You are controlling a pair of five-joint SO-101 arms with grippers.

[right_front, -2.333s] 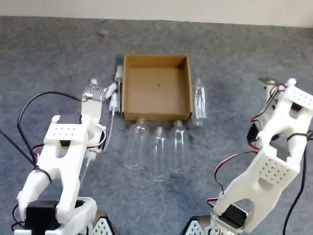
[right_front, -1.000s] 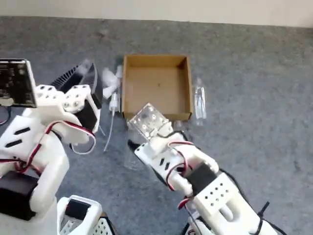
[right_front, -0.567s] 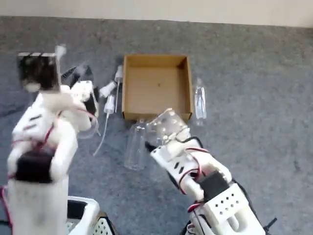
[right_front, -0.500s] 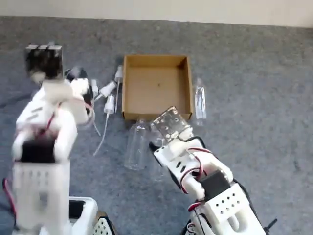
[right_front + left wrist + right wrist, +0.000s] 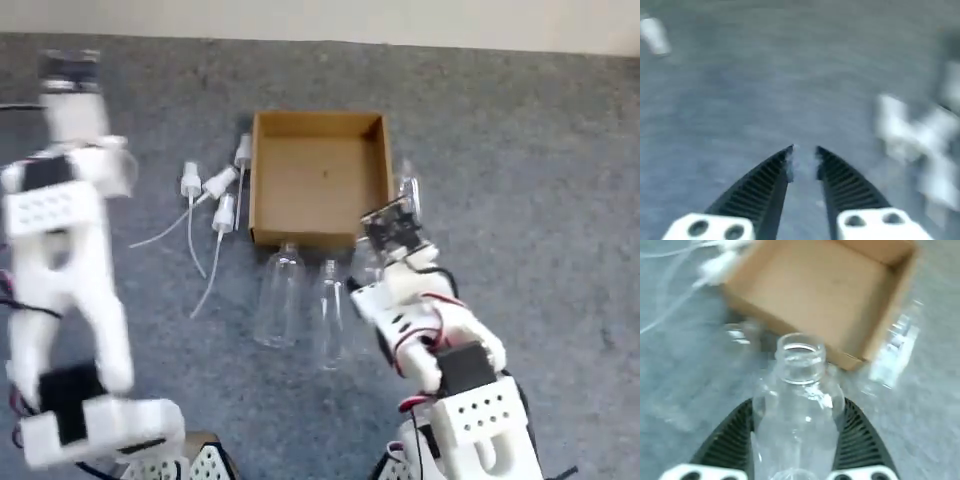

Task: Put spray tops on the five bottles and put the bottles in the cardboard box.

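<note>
Left arm reared high at the table's left; left gripper (image 5: 804, 152) nearly closed, empty. Right arm bent low before the cardboard box (image 5: 320, 180) — right gripper (image 5: 799, 410) flanks a clear bottle (image 5: 800, 382), clamped, we think. Its long axis runs along the fingers, open mouth toward the box.
</note>
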